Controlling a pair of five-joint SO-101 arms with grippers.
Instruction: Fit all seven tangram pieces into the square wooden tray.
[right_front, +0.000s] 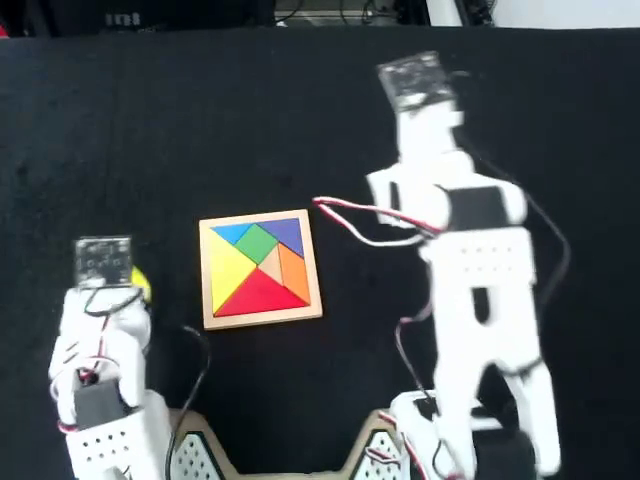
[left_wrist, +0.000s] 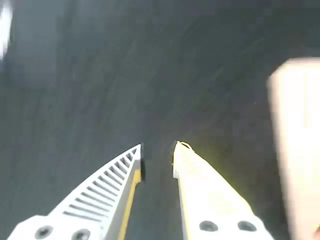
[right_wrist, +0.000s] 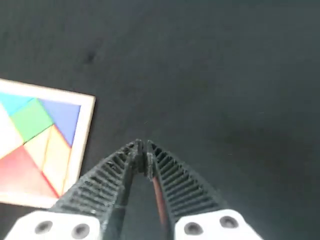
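Tray at frame centre, six pieces seated. Left gripper slightly parted, empty; right gripper closed, empty.

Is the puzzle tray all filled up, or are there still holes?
Not full. In the high view the coloured pieces cover most of the inside of the tray, with one small triangular gap showing.

cut by right wrist view's edge: tray | blurred, cut in left wrist view: tray | cut by high view's edge: left arm, right arm
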